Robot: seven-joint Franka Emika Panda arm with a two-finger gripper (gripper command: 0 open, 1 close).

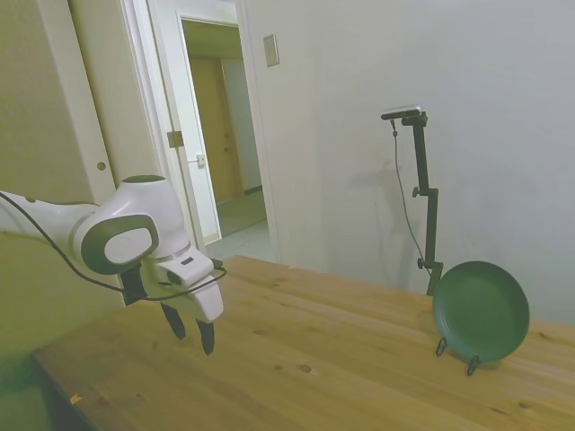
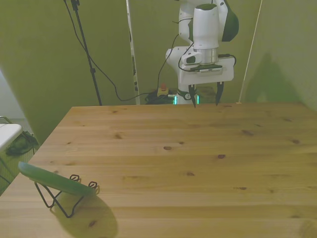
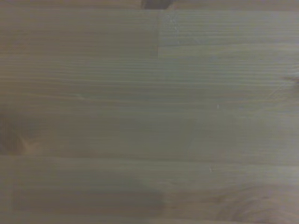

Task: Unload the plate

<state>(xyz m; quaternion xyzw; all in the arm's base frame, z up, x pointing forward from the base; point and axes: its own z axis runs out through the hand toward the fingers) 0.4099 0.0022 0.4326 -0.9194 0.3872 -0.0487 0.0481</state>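
Plate [image 1: 481, 311] propped on wire stand [image 2: 59, 196]

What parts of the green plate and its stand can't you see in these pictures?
- Side view: the plate faces the camera and hides most of the wire stand.
- Front view: the plate shows nearly edge-on, so its face is hidden.
- Wrist view: only blurred table; no plate at all.

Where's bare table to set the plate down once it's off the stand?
Nearly all of the table is bare: the whole stretch between the open gripper at the far edge and the wire stand holding the plate. The only occupied spot is that near corner at the front view's left. The wrist view shows only bare wood.
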